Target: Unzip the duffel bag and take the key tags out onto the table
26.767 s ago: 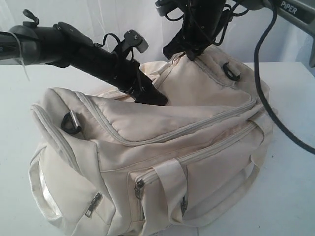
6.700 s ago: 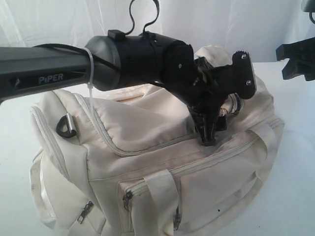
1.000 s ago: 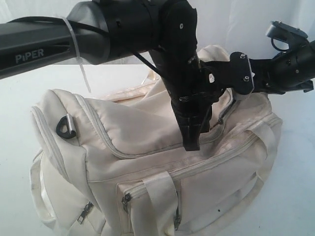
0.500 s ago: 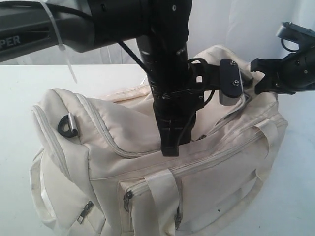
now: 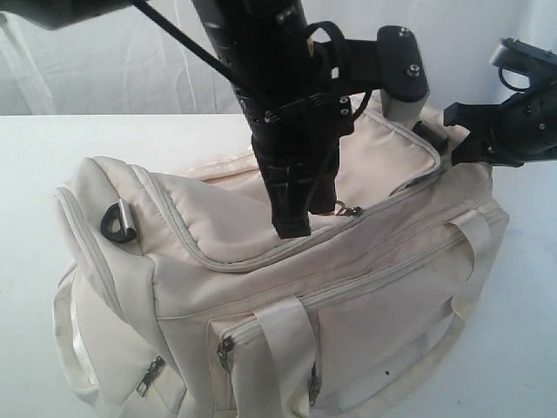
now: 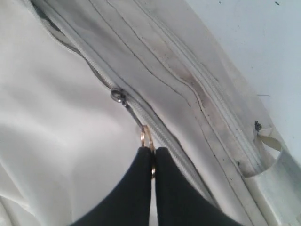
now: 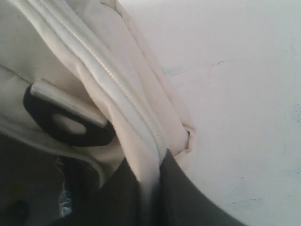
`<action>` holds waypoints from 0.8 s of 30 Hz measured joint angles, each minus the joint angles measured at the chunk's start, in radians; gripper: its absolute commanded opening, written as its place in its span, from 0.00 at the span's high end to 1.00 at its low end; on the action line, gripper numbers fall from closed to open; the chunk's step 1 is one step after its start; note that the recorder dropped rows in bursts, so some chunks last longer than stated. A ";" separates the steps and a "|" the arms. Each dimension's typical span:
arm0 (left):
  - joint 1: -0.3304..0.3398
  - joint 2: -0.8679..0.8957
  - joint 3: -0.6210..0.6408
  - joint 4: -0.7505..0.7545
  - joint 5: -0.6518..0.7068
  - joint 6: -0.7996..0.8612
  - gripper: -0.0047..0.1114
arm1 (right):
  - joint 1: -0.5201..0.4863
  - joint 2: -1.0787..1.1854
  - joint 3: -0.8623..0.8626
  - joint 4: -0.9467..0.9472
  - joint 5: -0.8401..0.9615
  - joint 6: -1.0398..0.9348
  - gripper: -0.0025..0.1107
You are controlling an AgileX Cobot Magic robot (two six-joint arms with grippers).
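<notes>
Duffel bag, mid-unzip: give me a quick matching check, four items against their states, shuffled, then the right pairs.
Items:
1. left jaws
2. right jaws
3. zipper slider
4. black D-ring at the exterior view's left end

States:
A. untouched
B. shut on the duffel bag at its end seam
C. partway along the top zipper
D. shut on the pull ring

Pairs: 1-D, 2-B, 3-C, 4-A

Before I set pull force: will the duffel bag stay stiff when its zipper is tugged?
Probably floppy: the duffel bag wrinkles and sags. It may slide on the smooth table, hence the right fingers pinching its edge.
</notes>
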State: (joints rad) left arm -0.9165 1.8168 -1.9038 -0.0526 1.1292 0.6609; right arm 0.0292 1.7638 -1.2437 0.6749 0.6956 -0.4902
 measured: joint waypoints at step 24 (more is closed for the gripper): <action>0.000 -0.190 0.210 0.009 0.000 -0.091 0.96 | 0.000 0.000 0.000 0.000 0.000 0.000 0.98</action>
State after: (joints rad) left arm -0.9165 1.6271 -1.6942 -0.0437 1.1295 0.5701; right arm 0.0292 1.7638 -1.2437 0.6749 0.6956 -0.4902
